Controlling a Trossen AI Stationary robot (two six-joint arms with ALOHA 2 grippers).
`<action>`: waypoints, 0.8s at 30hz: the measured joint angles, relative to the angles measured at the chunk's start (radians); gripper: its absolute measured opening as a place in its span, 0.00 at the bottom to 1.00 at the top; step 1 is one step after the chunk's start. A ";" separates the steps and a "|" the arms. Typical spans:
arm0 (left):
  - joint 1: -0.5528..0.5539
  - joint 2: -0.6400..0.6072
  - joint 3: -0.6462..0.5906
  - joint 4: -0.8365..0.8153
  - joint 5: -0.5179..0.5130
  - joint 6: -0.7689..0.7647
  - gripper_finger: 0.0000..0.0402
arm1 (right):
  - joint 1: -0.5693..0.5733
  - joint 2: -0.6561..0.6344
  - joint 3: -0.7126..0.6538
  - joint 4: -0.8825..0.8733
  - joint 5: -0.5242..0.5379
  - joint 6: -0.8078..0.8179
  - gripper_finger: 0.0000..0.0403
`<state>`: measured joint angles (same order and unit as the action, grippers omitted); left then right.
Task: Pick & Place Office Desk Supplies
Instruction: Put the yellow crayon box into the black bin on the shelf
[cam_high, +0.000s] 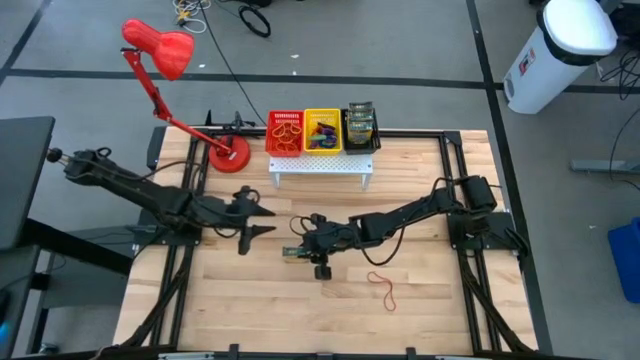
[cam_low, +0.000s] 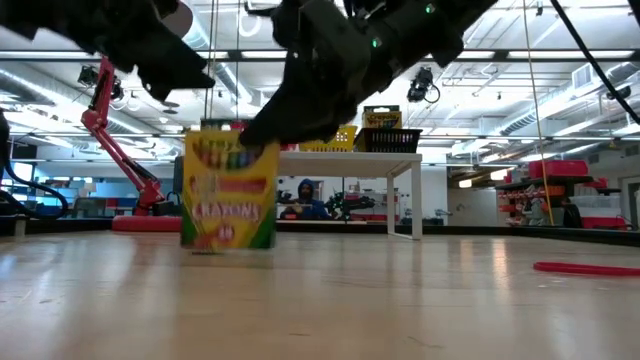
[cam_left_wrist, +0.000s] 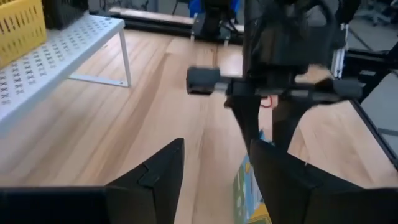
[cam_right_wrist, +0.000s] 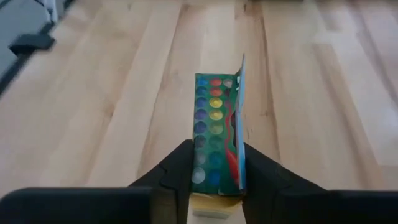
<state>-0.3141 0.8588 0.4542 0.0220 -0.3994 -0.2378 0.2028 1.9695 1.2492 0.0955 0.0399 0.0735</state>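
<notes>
The crayon box (cam_low: 229, 188) stands upright on the worktop (cam_high: 330, 300), near its middle, a little in front of the white rack (cam_high: 320, 166). Its top flap is open, and the wrist view of the right arm shows the round crayon tips inside.

The right hand (cam_right_wrist: 213, 180) reaches the box at a slant from the right. Its two fingers (cam_right_wrist: 171, 174) are closed on the top of the box, one on each wide face, so this hand holds the box.

The left hand (cam_high: 258, 212) is just beside the box, on the side toward the left edge of the worktop. Its fingers (cam_left_wrist: 149, 177) stand wide apart and hold nothing; they do not touch the box.

One red rubber band (cam_high: 384, 288) lies flat on the worktop, nearer the front edge and toward the right side, apart from the box.

On the rack, at the back edge of the worktop, stand a red basket (cam_high: 285, 132), a yellow basket (cam_high: 322, 131) and a dark basket (cam_high: 361, 128) side by side. The red lamp (cam_high: 158, 48) has its base (cam_high: 229, 152) at the back left, beside the rack.
</notes>
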 joint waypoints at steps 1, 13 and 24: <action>0.000 -0.006 -0.029 0.037 0.000 0.005 0.48 | 0.000 -0.008 0.000 -0.005 0.000 -0.002 0.26; 0.007 -0.015 -0.365 0.619 -0.001 -0.011 0.48 | -0.078 -0.397 0.000 -0.346 -0.001 -0.137 0.28; 0.007 -0.013 -0.400 0.654 -0.003 -0.050 0.48 | -0.544 -0.731 0.084 -0.713 -0.074 -0.479 0.28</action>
<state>-0.3069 0.8456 0.0544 0.6762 -0.4026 -0.2878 -0.3415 1.2387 1.3335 -0.6180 -0.0345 -0.4057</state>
